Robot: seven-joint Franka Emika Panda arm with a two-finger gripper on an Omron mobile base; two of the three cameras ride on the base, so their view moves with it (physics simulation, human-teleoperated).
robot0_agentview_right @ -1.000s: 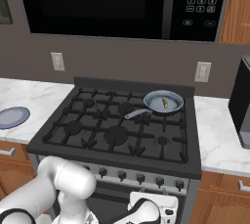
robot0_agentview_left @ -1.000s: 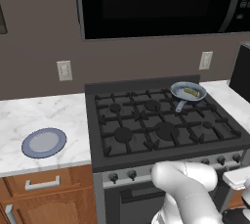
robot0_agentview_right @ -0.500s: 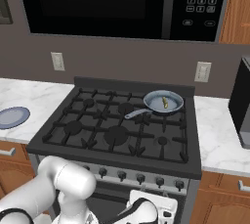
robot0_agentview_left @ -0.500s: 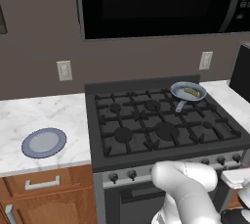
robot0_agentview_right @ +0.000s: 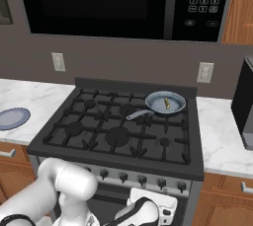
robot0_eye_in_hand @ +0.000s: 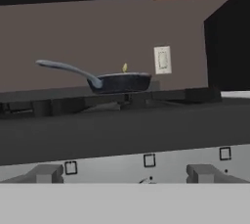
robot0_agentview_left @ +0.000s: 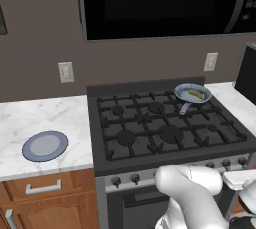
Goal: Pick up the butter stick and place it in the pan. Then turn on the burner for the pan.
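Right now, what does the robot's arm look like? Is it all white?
Mostly white. The arm is made of fat, rounded, glossy white tubes, like smooth sausages joined together. Dark bands sit at some joints, one seen low in the right base view. Near the oven front there is a white boxy hand part with black trim. No loose cables or writing are visible on it.

Blue plate (robot0_agentview_left: 45, 145) with pale centre lies on marble tabletop (robot0_agentview_left: 30, 118), left of black gas stove (robot0_agentview_left: 165, 128). Microwave (robot0_agentview_right: 123, 3) mounted above stove. Wall outlets (robot0_agentview_left: 65, 72) flank it.
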